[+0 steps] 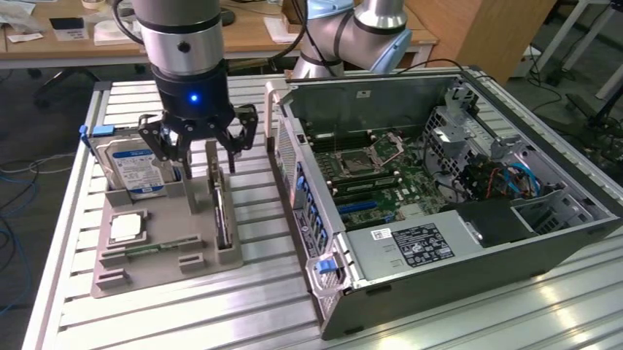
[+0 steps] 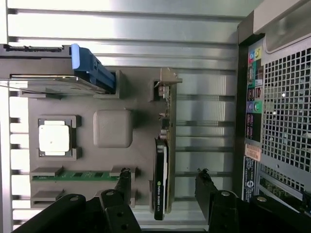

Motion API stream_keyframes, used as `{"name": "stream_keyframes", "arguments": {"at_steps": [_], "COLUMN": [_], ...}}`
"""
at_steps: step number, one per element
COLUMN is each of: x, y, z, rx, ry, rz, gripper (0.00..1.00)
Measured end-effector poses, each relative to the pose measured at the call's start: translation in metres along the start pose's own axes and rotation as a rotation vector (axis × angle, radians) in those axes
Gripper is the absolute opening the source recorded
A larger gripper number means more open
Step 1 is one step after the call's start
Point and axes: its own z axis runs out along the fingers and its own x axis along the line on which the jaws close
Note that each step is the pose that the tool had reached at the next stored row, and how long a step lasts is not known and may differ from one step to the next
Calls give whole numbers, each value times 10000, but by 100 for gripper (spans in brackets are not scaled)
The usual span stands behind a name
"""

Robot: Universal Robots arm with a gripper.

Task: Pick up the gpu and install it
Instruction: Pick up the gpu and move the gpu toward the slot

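At the exterior view's left, a blue-labelled hard drive (image 1: 136, 166) is stood on edge in a grey holder tray (image 1: 160, 275) on the slatted tabletop (image 1: 244, 313). A square CPU chip (image 1: 127, 227) and a memory stick (image 1: 146, 251) are laid in recesses of their own. Each part is judged to be kept in a fitted slot so that it stays put and can be reached from above.

Over the tray the claw (image 1: 206, 166) is pointed straight down with its fingers (image 2: 124, 182) spread wide and nothing gripped. The gpu (image 1: 220, 211) is stood on its long edge in a slot along the tray's side nearest the case. In the wrist view it is seen between the two fingers, with a gap left on either side.

It is presented as a thin card, with a dark shroud on one face, a green board edge and a silver bracket (image 2: 167, 77) at one end.

Further right, the computer case (image 1: 545, 240) is laid on its side with the panel off, so the motherboard (image 1: 375, 179) is exposed upward.
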Motion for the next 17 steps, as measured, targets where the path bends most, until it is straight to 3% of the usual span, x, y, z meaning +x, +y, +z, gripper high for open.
{"name": "stream_keyframes", "arguments": {"at_steps": [17], "x": [-17], "y": [-20], "z": [248], "rx": [-10], "ry": [125], "rz": [-24], "gripper": [65]}}
